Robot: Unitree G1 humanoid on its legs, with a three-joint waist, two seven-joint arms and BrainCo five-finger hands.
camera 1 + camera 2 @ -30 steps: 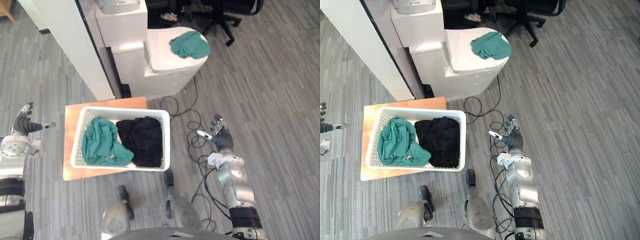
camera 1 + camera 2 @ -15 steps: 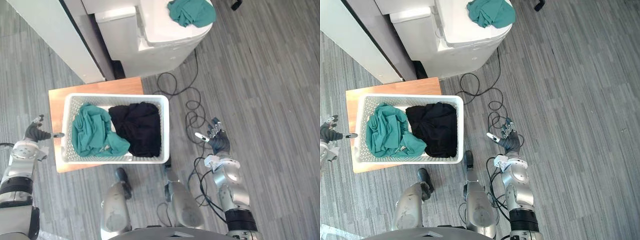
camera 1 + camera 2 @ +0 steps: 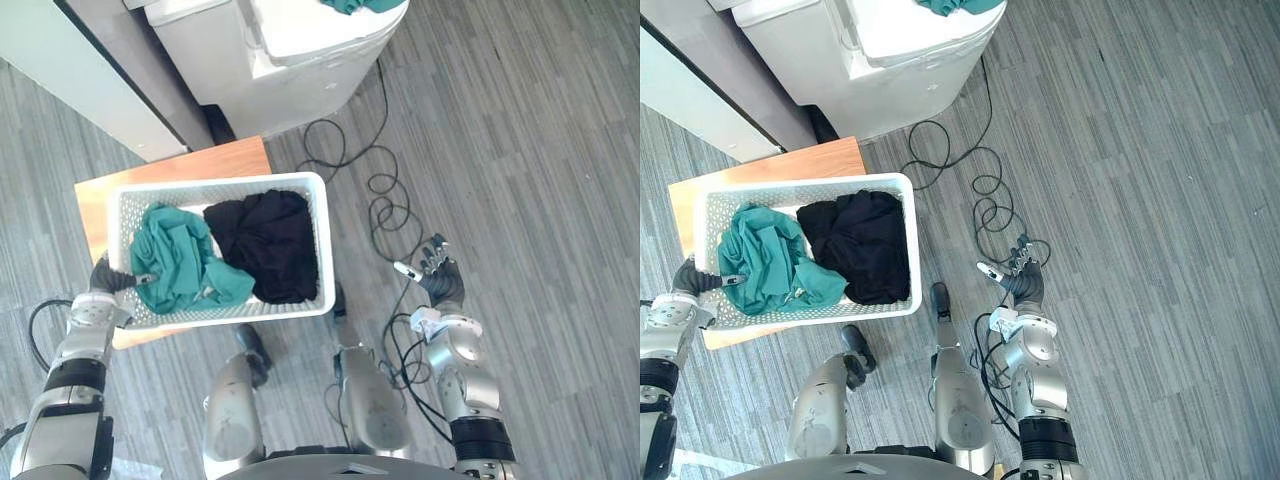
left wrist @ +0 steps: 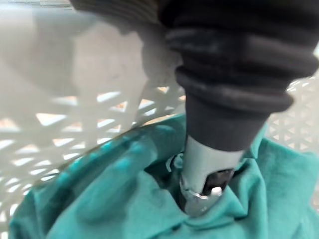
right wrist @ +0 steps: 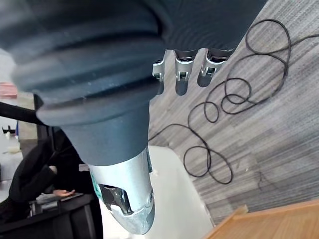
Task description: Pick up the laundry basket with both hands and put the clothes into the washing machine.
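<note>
On a low wooden board point(image 3: 230, 157) raised above the grey floor point(image 3: 540, 150), the white laundry basket point(image 3: 327, 240) is set, its right end carried out past the board's right edge while the board's far edge and left edge are left bare. Two garments are held in the basket: a teal garment point(image 3: 175, 255) is bunched in the left half and a black garment point(image 3: 265, 245) is heaped in the right half, the two touching along the middle. At the basket's left end, by the board's near left corner, the left hand point(image 3: 108, 281) is placed against the rim, and its thumb is laid over the rim onto the teal garment, as is seen from close in the left wrist view. The rim is not gripped by that hand, but how far its fingers are spread cannot be told, since the rest of the hand is hidden behind the latticed wall. The right hand point(image 3: 440, 278) is held above the floor well apart from the basket's right end, with its fingers point(image 5: 182, 74) straight and spread and nothing held. Beyond the board's far edge a white washing machine point(image 3: 300, 40) is seen, and a teal cloth point(image 3: 350, 5) is lying on its top.
</note>
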